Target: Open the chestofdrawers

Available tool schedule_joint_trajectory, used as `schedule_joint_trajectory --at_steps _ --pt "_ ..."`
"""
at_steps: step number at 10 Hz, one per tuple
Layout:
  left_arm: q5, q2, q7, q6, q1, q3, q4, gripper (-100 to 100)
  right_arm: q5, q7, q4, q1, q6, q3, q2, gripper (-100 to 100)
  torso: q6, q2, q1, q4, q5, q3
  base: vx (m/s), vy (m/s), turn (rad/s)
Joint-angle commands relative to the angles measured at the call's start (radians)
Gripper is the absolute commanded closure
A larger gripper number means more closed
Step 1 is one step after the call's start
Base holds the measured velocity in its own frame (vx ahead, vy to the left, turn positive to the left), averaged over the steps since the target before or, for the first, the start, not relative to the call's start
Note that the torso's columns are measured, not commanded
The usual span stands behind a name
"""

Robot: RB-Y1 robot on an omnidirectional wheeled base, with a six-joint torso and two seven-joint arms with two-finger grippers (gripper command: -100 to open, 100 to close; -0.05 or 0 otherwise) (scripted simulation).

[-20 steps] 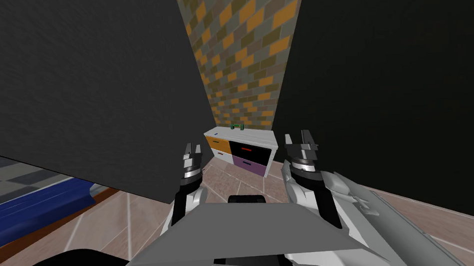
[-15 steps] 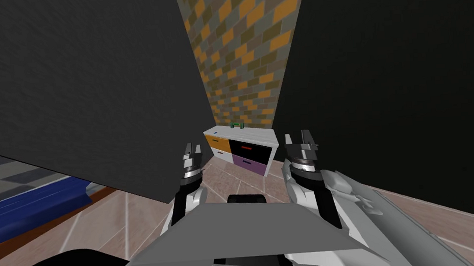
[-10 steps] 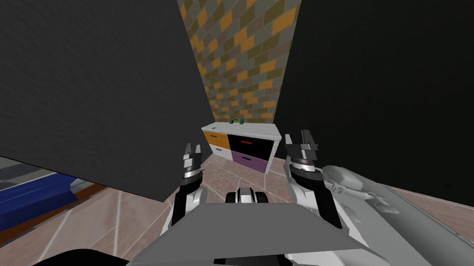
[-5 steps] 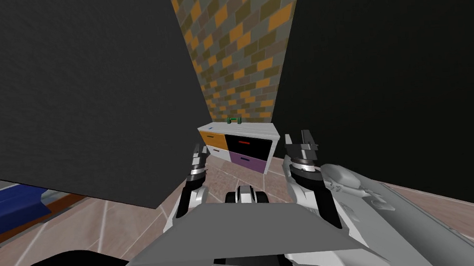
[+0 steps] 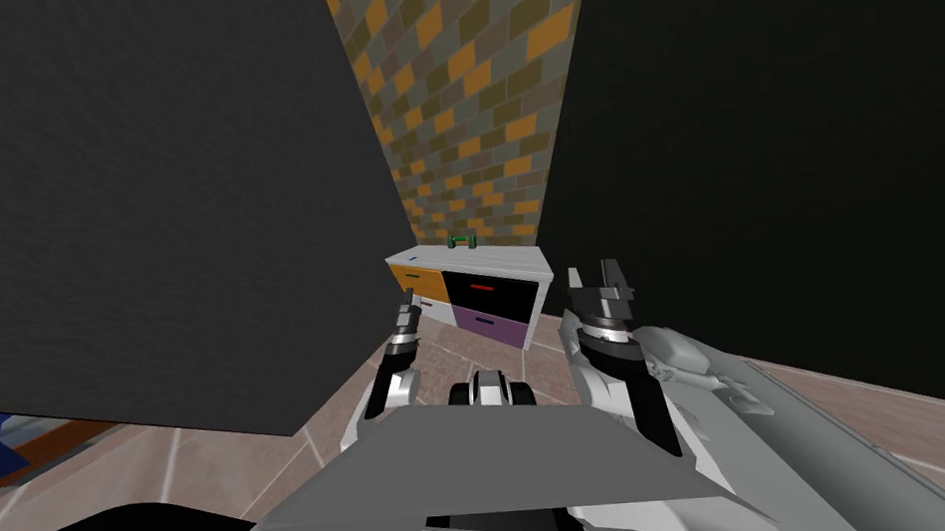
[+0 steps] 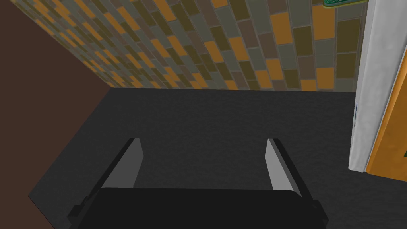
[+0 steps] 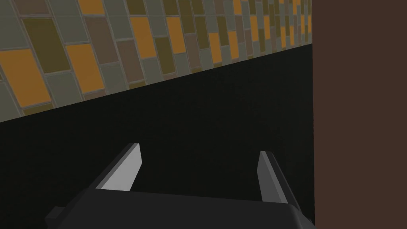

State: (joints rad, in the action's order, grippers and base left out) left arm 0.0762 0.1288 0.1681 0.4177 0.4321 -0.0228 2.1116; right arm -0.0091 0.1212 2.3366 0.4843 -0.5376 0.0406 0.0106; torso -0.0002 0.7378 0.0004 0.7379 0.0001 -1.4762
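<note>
Approach step, nothing grasped. The chest of drawers (image 5: pixel 482 261) stood well ahead of me at the end of a narrow passage, between a dark wall on the left (image 5: pixel 159 211) and another dark wall on the right (image 5: pixel 755 165), backed against the brick wall (image 5: pixel 464 108). It had a white top and four drawer fronts: an orange drawer (image 5: pixel 416 279), a black drawer (image 5: pixel 502 298), a purple drawer (image 5: pixel 498 328) and a white drawer (image 5: pixel 437 309). All looked closed as far as I could tell. A small green thing (image 5: pixel 459 241) sat on top.

My left gripper (image 6: pixel 203 140) had its fingers spread apart and held nothing. The chest's white side and orange front showed off to one side of it, not between the fingers. My right gripper (image 7: pixel 201 148) was likewise spread wide and empty, pointing at the right dark wall. Both arms were raised in front of me, apart from the chest.

My judgement is that the next move calls for getting closer over the tiled floor (image 5: pixel 445 363). I then need to line one gripper up with a drawer handle, maybe the red handle (image 5: pixel 481 288), close on it and pull straight back. The handles looked small, so alignment would matter.
</note>
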Motion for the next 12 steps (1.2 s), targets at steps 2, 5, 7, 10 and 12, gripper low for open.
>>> schedule_joint_trajectory --at_steps 2,5,7,10,12 --pt "-0.022 0.005 -0.002 -0.051 -0.051 -0.019 -0.101 -100 0.000 0.000 0.000 0.000 0.000 0.000 0.000 0 0.000 0.000 -0.001 0.000 0.000 0.000 0.073 -0.035 -0.079" --pt "-0.031 0.004 -0.002 -0.071 -0.068 -0.027 -0.138 -100 0.000 0.000 0.000 0.000 0.000 0.000 0.000 0 0.000 0.002 0.000 0.001 0.000 0.001 0.048 -0.033 -0.041" --pt "-0.043 0.002 -0.003 -0.097 -0.093 -0.039 -0.188 -100 0.000 0.000 0.000 0.000 0.000 0.000 0.000 0 0.000 0.000 0.000 0.000 0.000 0.000 0.059 -0.033 -0.070" --pt "-0.055 0.006 -0.003 -0.124 -0.117 -0.050 -0.239 -100 0.000 0.000 0.000 0.000 0.000 0.000 0.000 0 0.000 0.000 0.000 0.000 0.000 0.000 0.064 -0.027 -0.052" --pt "-0.068 0.018 -0.004 -0.153 -0.143 -0.062 -0.295 -100 0.000 0.000 0.000 0.000 0.000 0.000 0.000 0 0.000 0.001 0.000 0.000 0.000 0.001 0.068 -0.030 -0.069"
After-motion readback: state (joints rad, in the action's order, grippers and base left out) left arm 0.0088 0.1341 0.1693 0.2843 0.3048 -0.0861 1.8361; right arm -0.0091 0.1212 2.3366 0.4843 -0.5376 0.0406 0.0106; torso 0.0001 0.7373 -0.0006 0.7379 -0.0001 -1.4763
